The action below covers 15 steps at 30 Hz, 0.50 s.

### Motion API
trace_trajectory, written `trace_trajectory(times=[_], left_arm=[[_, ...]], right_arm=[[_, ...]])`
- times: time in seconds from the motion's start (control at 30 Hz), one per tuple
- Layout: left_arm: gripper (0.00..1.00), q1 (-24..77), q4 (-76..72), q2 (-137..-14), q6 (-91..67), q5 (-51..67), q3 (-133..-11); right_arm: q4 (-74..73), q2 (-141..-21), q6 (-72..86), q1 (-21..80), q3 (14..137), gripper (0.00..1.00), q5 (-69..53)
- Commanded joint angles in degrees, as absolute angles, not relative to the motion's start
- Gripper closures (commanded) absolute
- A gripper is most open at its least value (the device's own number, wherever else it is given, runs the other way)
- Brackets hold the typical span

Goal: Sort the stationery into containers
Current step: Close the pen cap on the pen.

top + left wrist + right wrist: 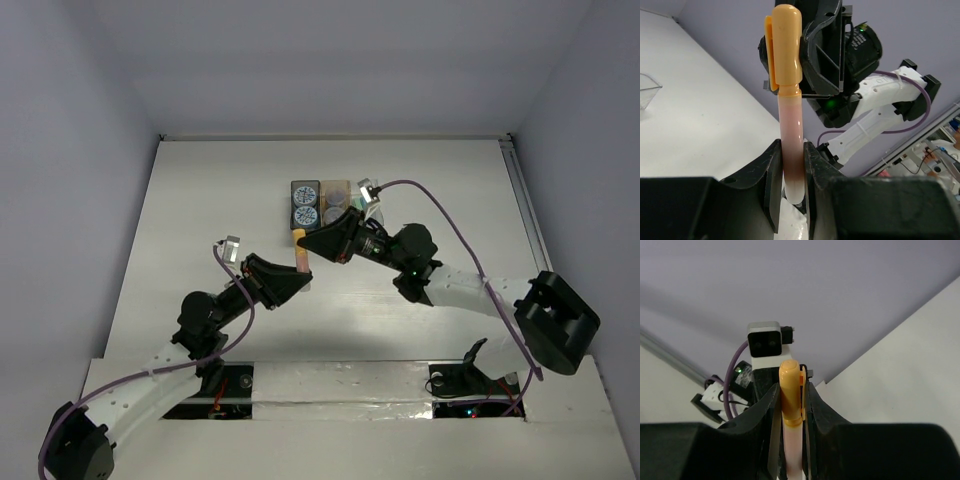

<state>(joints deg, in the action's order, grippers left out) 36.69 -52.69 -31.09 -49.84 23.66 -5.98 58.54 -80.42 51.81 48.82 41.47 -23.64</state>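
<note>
1. While both arms meet over the desk [200, 250], just on the near side of the containers [321, 200], the orange pen [790, 125] stands upright between them. Cap is up, and the lower end looks to be off the desk.
2. Left fingers [771, 180] are clamped narrow on the lower barrel.
3. Right fingers [769, 410] sit narrow either side of the cap end. Can't tell if they bite or only flank it.
4. My read: a handover, left to right.
5. Right should have a firm hold before left lets go. Barrel just under the cap is the better spot, since the clip sits off-centre and could twist the pen.
6. Left should then open wide and back off straight, no sideways drag.
7. Risk: the barrel is smooth and round, so it may slip or swing on release.
8. The dark grey box [305, 183] holds two patterned discs [305, 215], so the pen probably goes in another box. Can't say which.
</note>
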Motion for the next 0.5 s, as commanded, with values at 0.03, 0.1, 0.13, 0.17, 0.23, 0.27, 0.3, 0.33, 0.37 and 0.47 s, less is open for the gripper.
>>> trace_trajectory(times=[0.03, 0.1, 0.13, 0.17, 0.23, 0.27, 0.3, 0.33, 0.37, 0.47], left_arm=[[1.00, 36.83, -61.60, -32.60, -50.88, 24.96, -10.19], [1.00, 36.83, -64.50, -33.05, -52.03, 25.75, -10.46], [1.00, 36.83, -65.21, -33.13, -52.29, 25.93, -10.89], [1.00, 36.83, -66.08, -33.22, -52.64, 26.45, -11.25], [1.00, 36.83, -66.44, -32.87, -52.82, 26.98, -12.12], [1.00, 36.83, -66.45, -32.70, -52.82, 27.24, -12.48], [1.00, 36.83, -66.45, -32.35, -52.91, 27.33, -12.65], [1.00, 36.83, -66.45, -31.91, -53.08, 27.25, -13.00], [1.00, 36.83, -66.45, -31.64, -53.09, 27.25, -13.01], [1.00, 36.83, -65.57, -30.68, -53.26, 26.90, -13.36]], right_arm=[[69.51, -82.44, 54.66, 48.78, 41.40, 1.00, -31.46], [73.54, -84.36, 56.86, 48.78, 41.40, 1.00, -33.82], [74.87, -84.98, 57.65, 48.78, 41.40, 1.00, -34.53], [76.01, -85.77, 58.96, 48.78, 41.48, 1.00, -35.24], [78.74, -87.36, 60.11, 48.78, 41.48, 1.00, -36.73], [79.53, -87.71, 60.99, 48.78, 41.31, 1.00, -37.00], [80.15, -87.80, 61.08, 48.78, 41.13, 1.00, -37.35], [80.42, -87.80, 61.17, 48.78, 40.96, 1.00, -37.35], [80.33, -87.63, 61.00, 48.78, 40.87, 1.00, -37.53], [79.54, -86.75, 60.73, 48.78, 40.69, 1.00, -38.76]])
